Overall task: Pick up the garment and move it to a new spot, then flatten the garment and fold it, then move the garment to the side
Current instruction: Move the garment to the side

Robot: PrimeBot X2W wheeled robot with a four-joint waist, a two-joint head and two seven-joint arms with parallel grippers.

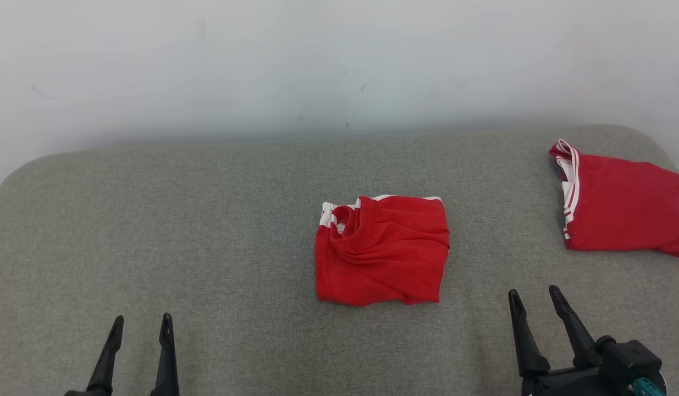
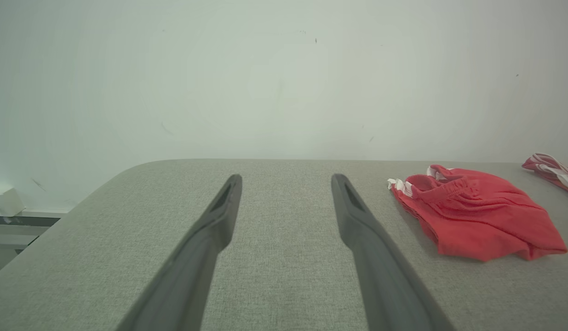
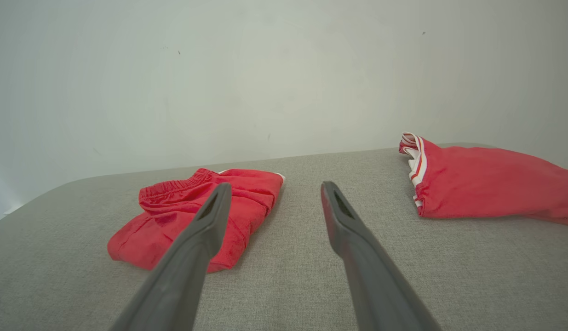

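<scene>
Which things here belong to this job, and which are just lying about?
Job, likely: folded red shorts, centre; left claw and right claw, both open.
Lying about: second red garment, at the right edge of the grey table.

Red and white on grey

We see a bright red garment (image 1: 382,250) with white stripes at one edge, on a counter (image 1: 207,231) of plain flecked grey cloth. A second red garment (image 1: 625,212) has white-and-red striped trim. The wall (image 1: 317,66) is pale off-white with a few dark specks. Our left hand (image 1: 142,318) and right hand (image 1: 534,291) have near-black fingers, with a teal spot by the right wrist.
</scene>
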